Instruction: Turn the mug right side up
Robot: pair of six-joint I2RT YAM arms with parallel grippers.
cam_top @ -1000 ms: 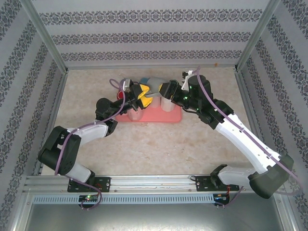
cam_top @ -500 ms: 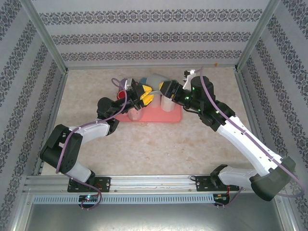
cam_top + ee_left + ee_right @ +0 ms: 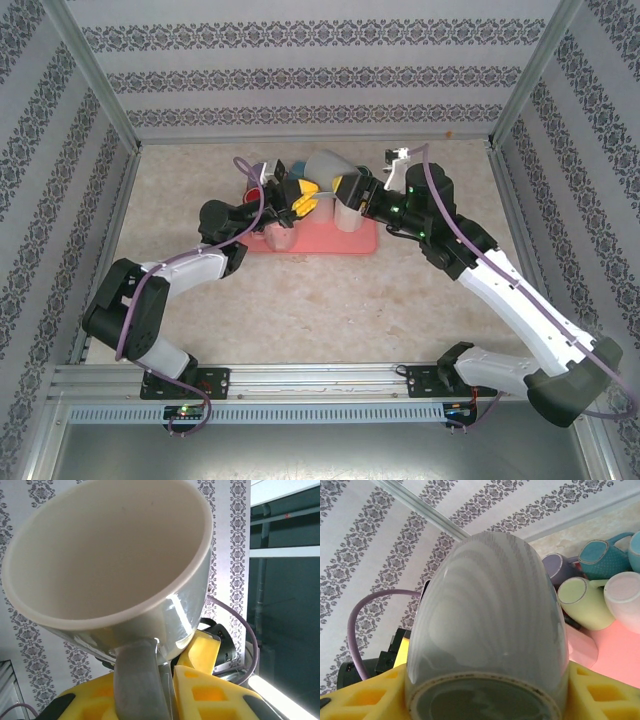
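Left hand [image 3: 301, 196] just clamped onto the handle of the mug [image 3: 323, 169], mid-air above the pink tray [image 3: 330, 243]. Right hand [image 3: 341, 187] cups its base, can't tell if it's gripping. Looks like a handoff.

Mug [image 3: 322, 168] above tray [image 3: 335, 246], between left pincer [image 3: 303, 196] and right pincer [image 3: 345, 188]; tray far side of table [image 3: 400, 300].

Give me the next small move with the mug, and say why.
Probably open the right hand fully and draw it back. The left hand grips the mug by its handle, while the right hand's pads flank its body, so one hold looks sufficient for turning.
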